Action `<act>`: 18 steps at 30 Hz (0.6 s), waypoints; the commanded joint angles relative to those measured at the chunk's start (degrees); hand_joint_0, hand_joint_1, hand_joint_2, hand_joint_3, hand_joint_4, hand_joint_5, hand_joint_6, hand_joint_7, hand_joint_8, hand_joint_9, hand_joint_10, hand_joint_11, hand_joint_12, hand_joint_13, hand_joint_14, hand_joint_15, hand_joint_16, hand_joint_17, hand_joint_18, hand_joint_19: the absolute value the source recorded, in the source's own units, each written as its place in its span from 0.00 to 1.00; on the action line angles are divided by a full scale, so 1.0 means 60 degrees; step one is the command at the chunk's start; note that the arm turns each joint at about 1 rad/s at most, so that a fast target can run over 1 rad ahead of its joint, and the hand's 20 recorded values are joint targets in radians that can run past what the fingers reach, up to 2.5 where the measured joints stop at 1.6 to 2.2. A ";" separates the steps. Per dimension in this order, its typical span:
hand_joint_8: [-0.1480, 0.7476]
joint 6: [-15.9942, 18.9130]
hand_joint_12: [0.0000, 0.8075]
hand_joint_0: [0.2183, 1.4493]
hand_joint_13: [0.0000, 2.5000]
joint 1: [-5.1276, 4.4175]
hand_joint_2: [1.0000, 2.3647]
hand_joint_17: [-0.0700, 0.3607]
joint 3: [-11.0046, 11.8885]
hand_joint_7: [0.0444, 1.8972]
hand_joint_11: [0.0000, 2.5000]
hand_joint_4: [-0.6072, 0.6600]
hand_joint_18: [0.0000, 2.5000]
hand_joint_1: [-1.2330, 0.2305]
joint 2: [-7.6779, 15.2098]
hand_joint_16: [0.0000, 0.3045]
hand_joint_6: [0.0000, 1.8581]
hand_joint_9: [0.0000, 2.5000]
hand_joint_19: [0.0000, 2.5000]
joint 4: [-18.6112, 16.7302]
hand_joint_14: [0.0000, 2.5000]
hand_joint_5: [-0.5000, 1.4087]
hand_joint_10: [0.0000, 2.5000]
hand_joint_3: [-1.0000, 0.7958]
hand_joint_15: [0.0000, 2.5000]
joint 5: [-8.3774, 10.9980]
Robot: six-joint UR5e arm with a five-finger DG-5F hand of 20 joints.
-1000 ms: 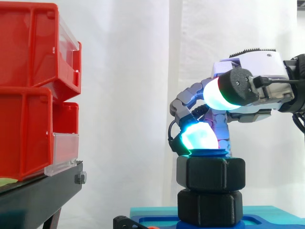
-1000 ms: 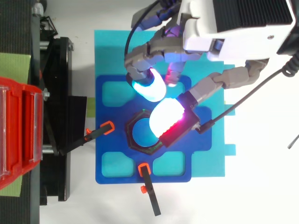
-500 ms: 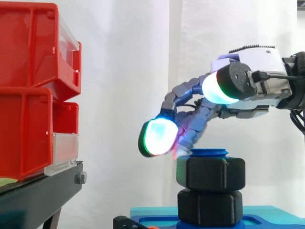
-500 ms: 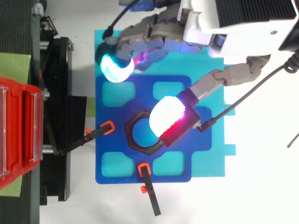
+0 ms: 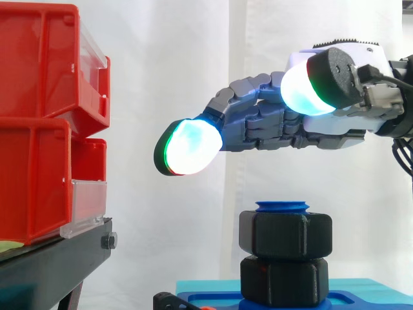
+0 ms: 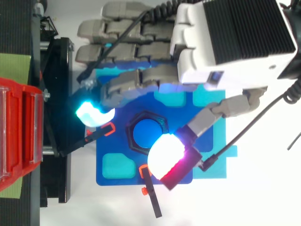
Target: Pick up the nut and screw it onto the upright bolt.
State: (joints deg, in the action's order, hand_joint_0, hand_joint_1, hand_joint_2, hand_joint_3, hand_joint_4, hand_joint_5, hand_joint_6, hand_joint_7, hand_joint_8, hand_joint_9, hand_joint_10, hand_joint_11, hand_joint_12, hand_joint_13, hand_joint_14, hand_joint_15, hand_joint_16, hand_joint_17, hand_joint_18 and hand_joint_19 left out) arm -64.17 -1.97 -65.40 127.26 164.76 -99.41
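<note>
The outstretched, empty hand (image 5: pixel 271 126) hovers at 12 o'clock above the black hexagonal nut (image 5: pixel 285 234) on the blue upright bolt (image 5: pixel 282 206). Screwing seems underway; next, grip and turn it.

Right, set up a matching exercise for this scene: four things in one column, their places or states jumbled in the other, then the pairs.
1. upper black hexagonal nut
2. blue plastic bolt
3. red plastic bins
4. robot hand

A. stacked on the black stand, side view's left
B. above the bolt, fingers straight, holding nothing
C. upright, tip showing above the nut
D. on the bolt, over a second nut

Pairs: 1-D, 2-C, 3-A, 4-B
</note>
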 commanded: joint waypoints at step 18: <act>0.35 0.0016 0.38 0.18 0.00 -0.0389 0.00 0.35 -0.0175 0.26 0.00 0.51 0.00 0.67 0.0000 0.12 0.27 0.02 0.00 0.0298 0.00 0.14 0.00 0.28 0.00 0.0031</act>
State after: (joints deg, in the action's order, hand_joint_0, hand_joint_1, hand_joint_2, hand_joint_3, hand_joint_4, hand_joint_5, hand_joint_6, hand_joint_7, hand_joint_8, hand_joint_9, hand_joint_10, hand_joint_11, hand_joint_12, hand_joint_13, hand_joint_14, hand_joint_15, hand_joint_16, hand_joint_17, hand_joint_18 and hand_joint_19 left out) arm -64.12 -4.26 -65.90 127.27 166.46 -99.23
